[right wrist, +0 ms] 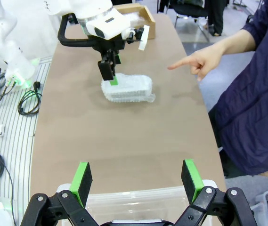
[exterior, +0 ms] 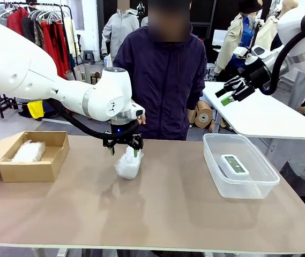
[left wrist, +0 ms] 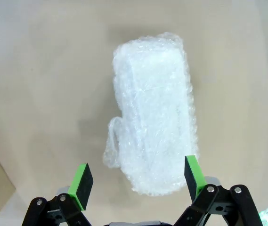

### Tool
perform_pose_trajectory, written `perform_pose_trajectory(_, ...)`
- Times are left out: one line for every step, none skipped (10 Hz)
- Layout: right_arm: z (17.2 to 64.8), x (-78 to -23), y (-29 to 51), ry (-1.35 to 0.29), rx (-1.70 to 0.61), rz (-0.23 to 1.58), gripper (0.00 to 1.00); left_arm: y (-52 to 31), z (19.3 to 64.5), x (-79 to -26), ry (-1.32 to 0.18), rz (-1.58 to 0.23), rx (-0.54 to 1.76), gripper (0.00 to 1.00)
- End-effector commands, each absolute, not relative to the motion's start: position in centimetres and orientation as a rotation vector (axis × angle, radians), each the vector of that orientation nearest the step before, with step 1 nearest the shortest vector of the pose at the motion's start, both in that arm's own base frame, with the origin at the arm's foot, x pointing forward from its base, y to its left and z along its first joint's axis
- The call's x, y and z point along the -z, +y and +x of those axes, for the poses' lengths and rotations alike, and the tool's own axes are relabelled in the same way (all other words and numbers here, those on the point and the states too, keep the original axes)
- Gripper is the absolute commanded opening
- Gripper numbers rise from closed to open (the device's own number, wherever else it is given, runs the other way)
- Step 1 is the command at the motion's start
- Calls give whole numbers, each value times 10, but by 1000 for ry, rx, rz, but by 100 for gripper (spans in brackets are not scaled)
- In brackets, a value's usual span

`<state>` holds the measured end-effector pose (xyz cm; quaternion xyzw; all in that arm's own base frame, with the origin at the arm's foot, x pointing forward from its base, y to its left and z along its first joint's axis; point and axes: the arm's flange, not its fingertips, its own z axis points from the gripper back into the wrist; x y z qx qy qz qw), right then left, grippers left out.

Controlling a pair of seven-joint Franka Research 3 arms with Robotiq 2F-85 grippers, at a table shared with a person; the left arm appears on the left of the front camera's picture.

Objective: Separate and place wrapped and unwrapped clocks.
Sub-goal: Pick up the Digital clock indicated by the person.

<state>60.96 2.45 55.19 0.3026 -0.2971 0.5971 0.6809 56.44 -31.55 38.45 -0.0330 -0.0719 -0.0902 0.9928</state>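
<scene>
The tan table (exterior: 168, 225) carries a brown cardboard box (exterior: 31, 171); a clear plastic tub (exterior: 259, 184) stands well to the box's right. One crinkly wrapped bundle (exterior: 28, 152) lies inside the box. Another, the loose bundle (left wrist: 152, 117), lies right of the box: likely light, soft and slippery, best pinched across its narrow sides. The hard bare clock (exterior: 234, 164) rests in the tub. The left gripper (exterior: 123, 152) hovers over the loose bundle, spread wide and empty; the right gripper (right wrist: 136, 175) also gapes, empty.

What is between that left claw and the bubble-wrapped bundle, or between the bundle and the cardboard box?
Nothing visible. The left gripper hangs open right over the wrapped bundle, with no object between them, and the tabletop from the bundle to the cardboard box holds nothing in the way.
</scene>
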Motion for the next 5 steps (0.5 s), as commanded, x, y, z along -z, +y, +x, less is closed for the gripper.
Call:
perform_pose_trajectory(607, -554, 25, -668, -1345, 677, 100, -315, 563, -387, -139, -55, 166, 100)
perform_pose_trajectory(607, -554, 25, -668, -1345, 677, 100, -315, 563, -387, -139, -55, 166, 100)
perform_pose_trajectory(607, -554, 25, -668, -1345, 677, 100, -315, 563, -387, -139, -55, 166, 100)
perform_pose_trajectory(607, -554, 25, -668, -1345, 677, 100, -315, 563, -387, -139, -55, 166, 100)
perform_pose_trajectory(607, -554, 25, -668, -1345, 677, 100, -316, 564, -385, -141, -65, 180, 100)
